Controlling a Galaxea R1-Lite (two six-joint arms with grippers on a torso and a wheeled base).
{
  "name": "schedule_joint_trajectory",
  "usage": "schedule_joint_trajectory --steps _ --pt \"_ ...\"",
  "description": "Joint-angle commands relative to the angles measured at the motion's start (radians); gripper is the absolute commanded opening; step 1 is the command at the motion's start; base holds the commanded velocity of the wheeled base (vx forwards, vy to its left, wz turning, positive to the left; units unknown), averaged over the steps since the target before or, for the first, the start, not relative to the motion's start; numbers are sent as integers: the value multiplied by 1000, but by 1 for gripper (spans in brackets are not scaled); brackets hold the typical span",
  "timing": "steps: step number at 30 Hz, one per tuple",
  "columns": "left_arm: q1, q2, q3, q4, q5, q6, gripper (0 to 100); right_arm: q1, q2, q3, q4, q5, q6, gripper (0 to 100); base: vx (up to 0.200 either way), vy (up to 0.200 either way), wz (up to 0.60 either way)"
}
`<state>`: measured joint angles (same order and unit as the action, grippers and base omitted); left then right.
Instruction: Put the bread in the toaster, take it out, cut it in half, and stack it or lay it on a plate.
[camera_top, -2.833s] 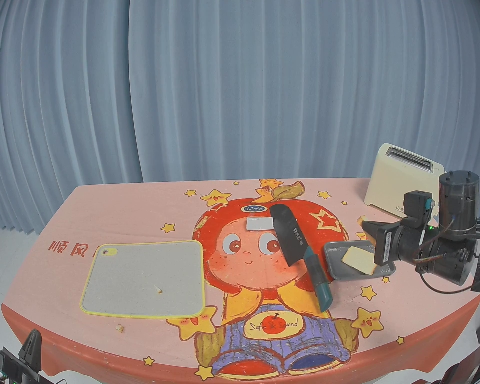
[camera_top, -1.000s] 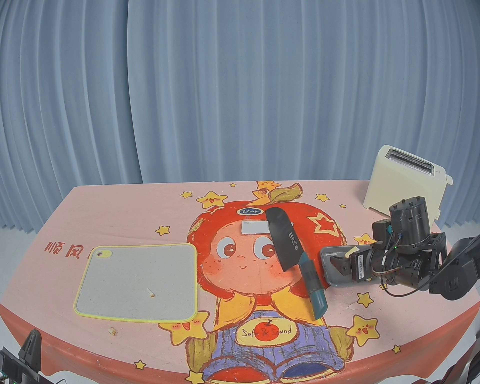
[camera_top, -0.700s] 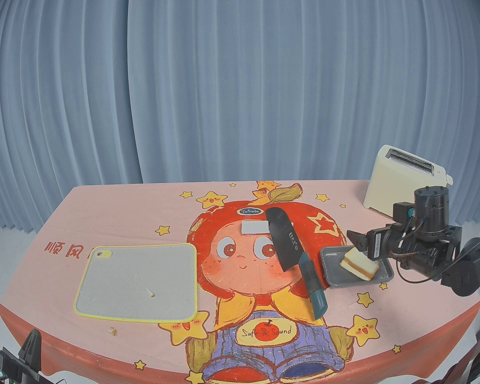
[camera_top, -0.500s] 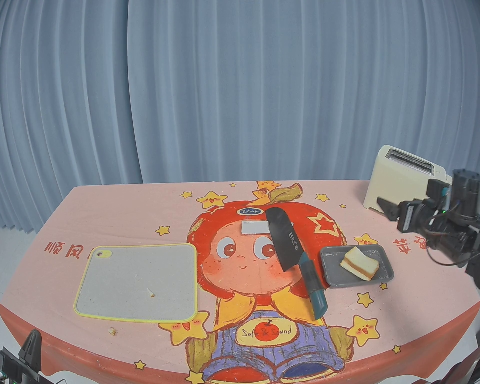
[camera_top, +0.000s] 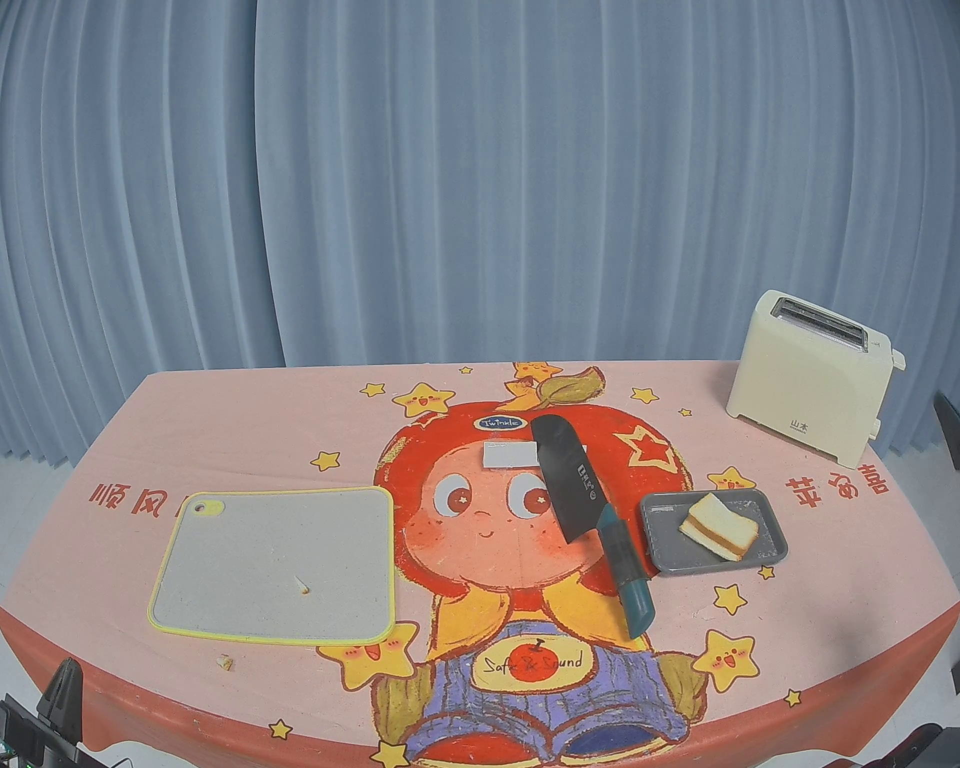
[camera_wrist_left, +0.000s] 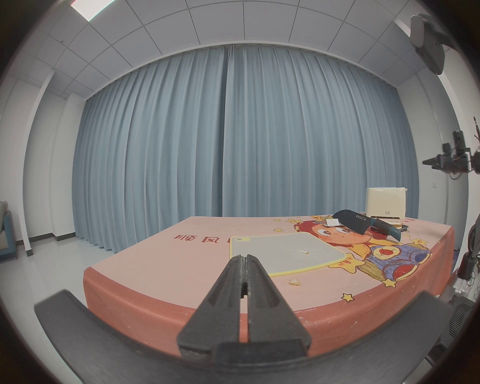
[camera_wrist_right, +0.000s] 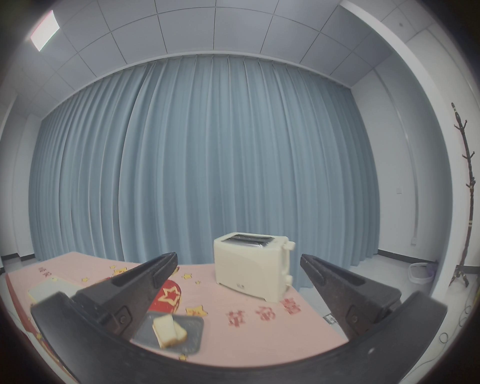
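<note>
Pale bread halves (camera_top: 719, 526) stacked on grey plate (camera_top: 662, 527) | left hand (camera_wrist_left: 244, 260) closed | right hand (camera_wrist_right: 237, 258) spread wide, empty

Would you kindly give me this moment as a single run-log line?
bread on plate | knife beside plate | left gripper shut | right gripper open, empty

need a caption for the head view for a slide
Bread halves stacked on a grey plate, knife beside it, cutting board to the left, toaster at the back right.
</note>
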<state>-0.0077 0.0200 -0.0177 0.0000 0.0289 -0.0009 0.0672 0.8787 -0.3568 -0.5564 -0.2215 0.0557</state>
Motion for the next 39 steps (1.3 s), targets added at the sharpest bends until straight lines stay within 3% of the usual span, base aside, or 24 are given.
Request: schedule_joint_trajectory --steps 1,6,9,12,14,17,23,30,39 --pt "0 1 18 0 0 -1 0 -90 -480 194 271 25 -40 100 0 0 0" --pt "0 0 18 0 0 -1 0 -86 -662 286 392 54 -48 100 0 0 0" --pt "0 1 18 0 0 -1 0 -78 -777 355 420 111 -54 100 0 0 0" --pt "0 1 18 0 -1 -2 0 -69 -879 349 535 168 -66 100 0 0 0" --pt "0 1 18 0 -1 -2 0 -69 -877 346 535 175 -54 100 0 0 0" --pt "0 1 18 0 -1 -2 0 -69 -870 357 550 179 3 100 0 0 0" --pt "0 1 18 0 -1 -2 0 -69 -870 357 550 166 3 100 0 0 0" --pt "0 1 18 0 -1 -2 0 -67 -870 357 550 215 -40 100 0 0 0" --pt "0 1 18 0 -1 -2 0 -67 -870 357 552 211 -30 100 0 0 0"
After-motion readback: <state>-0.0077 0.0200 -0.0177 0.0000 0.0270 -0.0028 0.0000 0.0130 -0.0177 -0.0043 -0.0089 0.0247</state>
